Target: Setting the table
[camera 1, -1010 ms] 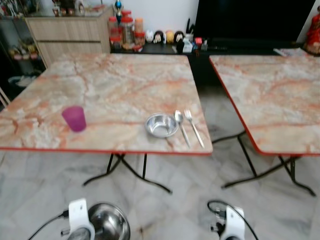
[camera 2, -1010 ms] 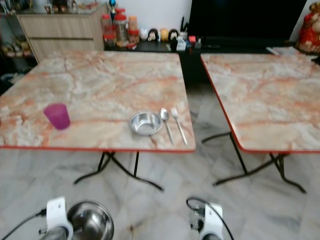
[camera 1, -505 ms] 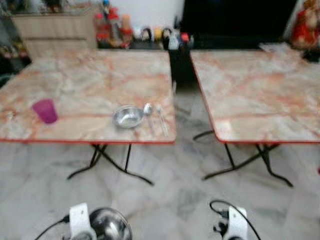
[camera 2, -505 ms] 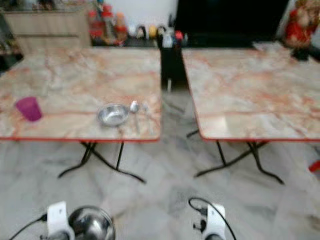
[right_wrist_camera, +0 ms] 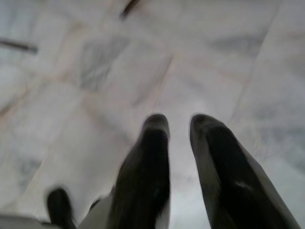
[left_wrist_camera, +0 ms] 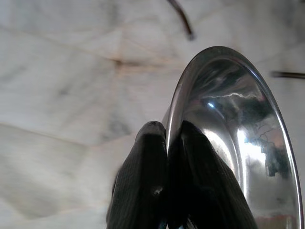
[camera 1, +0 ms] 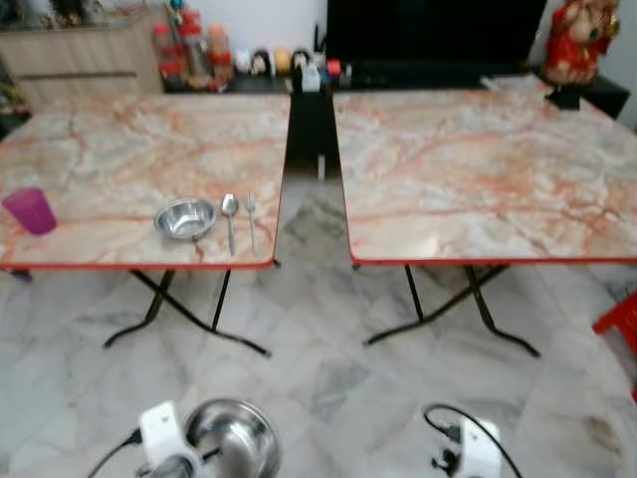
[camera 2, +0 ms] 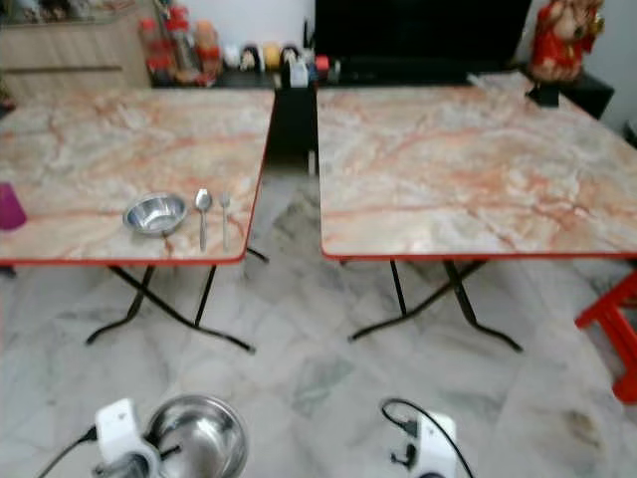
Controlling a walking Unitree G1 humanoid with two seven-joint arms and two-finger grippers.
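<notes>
Left eye view has swung to the right, so the bare marble table with red edge (camera 1: 478, 169) now fills the right half. That looks like the next place to set. The other marble table (camera 1: 119, 149) already has a small steel bowl (camera 1: 186, 217), spoon (camera 1: 230, 208) and fork (camera 1: 250, 206). The left pincer (left_wrist_camera: 167, 138) pinches the rim of a shiny steel bowl (left_wrist_camera: 238, 143), low over the floor. The right pincer (right_wrist_camera: 178, 131) is a little spread, holding nothing.

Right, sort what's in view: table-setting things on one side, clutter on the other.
For the job:
- steel bowl pinched by its rim in the left gripper
- bowl, spoon and fork on the left table
- purple cup
- bare right table

Lying about:
- jars and figurines on the back shelf
- red statue
- red stool
</notes>
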